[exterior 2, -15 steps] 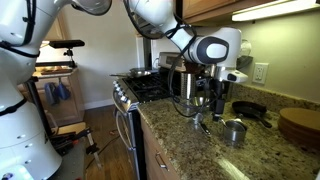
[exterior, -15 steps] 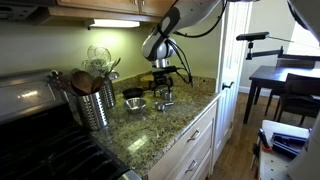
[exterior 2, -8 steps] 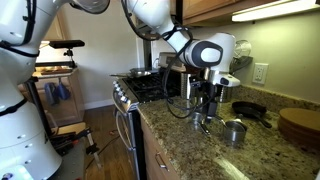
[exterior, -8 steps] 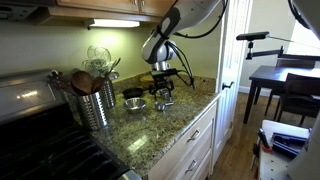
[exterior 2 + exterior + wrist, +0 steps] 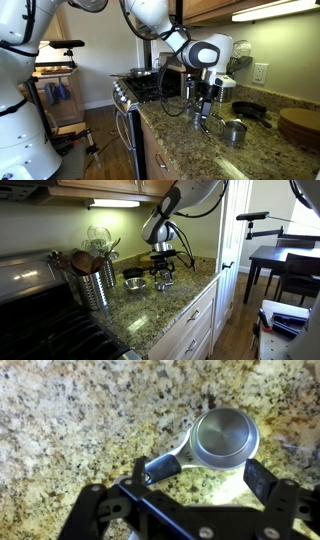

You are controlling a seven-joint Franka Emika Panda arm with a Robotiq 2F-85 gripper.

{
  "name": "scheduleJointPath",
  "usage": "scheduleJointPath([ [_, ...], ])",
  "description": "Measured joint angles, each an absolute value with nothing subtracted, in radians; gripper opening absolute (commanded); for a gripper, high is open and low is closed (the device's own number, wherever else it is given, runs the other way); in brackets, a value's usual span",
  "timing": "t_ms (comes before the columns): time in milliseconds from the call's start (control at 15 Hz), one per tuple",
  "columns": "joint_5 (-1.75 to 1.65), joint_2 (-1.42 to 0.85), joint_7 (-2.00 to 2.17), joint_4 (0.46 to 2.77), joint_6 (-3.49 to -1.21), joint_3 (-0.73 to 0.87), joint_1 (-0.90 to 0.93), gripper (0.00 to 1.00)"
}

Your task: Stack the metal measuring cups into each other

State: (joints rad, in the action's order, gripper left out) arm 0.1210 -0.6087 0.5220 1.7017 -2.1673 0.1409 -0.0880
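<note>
Metal measuring cup: small, steel, lying on the granite counter beneath the gripper. Long axis diagonal in wrist view: handle points lower-left, bowl upper-right. Jaws spread, empty, flanking it. Step, judged: pre-grasp. Next: descend, pinch, carry to larger cup nearby.

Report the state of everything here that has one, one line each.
gripper: open, holding nothing, above the counter.
measuring cup under the gripper: lying on the counter, not grasped, not nested.
other measuring cup: upright on the counter, on its own.
canister: upright, holding wooden utensils.
pan: flat on the counter.
</note>
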Motion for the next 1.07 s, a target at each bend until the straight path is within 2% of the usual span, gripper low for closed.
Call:
scheduleJointPath([
  [1067, 0.188, -0.638, 0.859, 1.732, -2.181, 0.153, -0.057, 1.00],
])
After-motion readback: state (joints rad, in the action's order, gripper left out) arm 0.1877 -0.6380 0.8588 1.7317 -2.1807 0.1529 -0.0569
